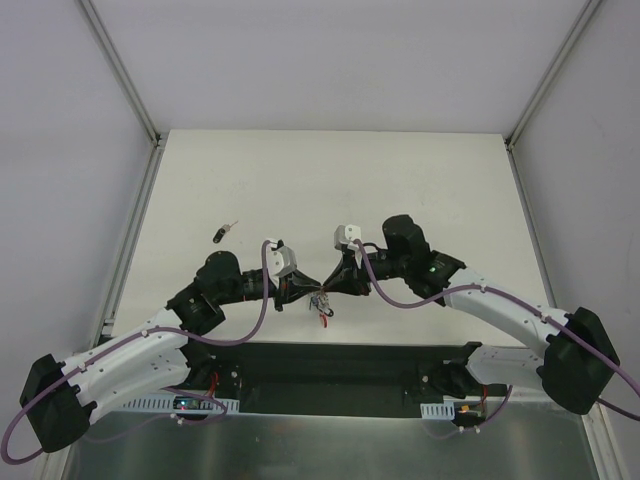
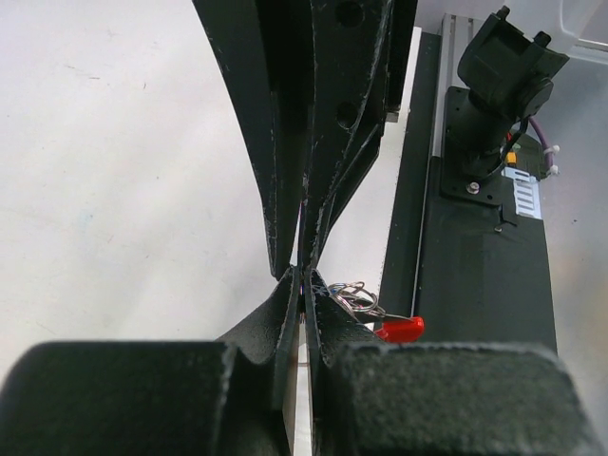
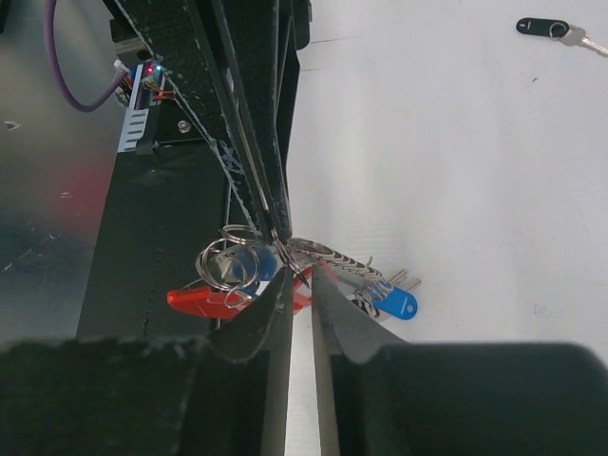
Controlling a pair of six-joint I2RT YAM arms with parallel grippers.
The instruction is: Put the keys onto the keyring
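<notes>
**Left hand** (image 2: 304, 287): mine, jaws drawn narrow, nipping the wire of the keyring at the very tips, as far as I can judge.

**Right hand** (image 3: 300, 281): mine, jaws also narrow, tips meeting the left hand's head-on and closed on the same bundle of wire.

**Keyring** (image 3: 228, 259): silver loops held between my two hands, above the near edge of the tabletop, middle of the scene.

**Blue key** (image 3: 393, 304): hangs at the bundle with some plain silver blades. I take it to be threaded, though the coils are too tangled to be sure.

**Red piece** (image 3: 198, 300): hangs under the ring. I cannot tell whether it is a clip or a tag.

**Black key** (image 1: 221, 234): lies alone on the tabletop, far and left, well apart from my hands, not yet on the ring.

**Step in hand, my judgement:** working the ring's coil with both hands. To do it well:
- keep one hand still as the anchor;
- let the other do the small turning;
- grip only the wire, not the hanging keys;
- keep the pinch light enough that the coil can open.

**Tabletop** (image 1: 400, 190): white, matt, flat.

**Base plate** (image 1: 330, 365): black, along the near edge under my arms.

**Room:** pale walls, with grey frame rails (image 1: 125, 72) rising at the far corners.
</notes>
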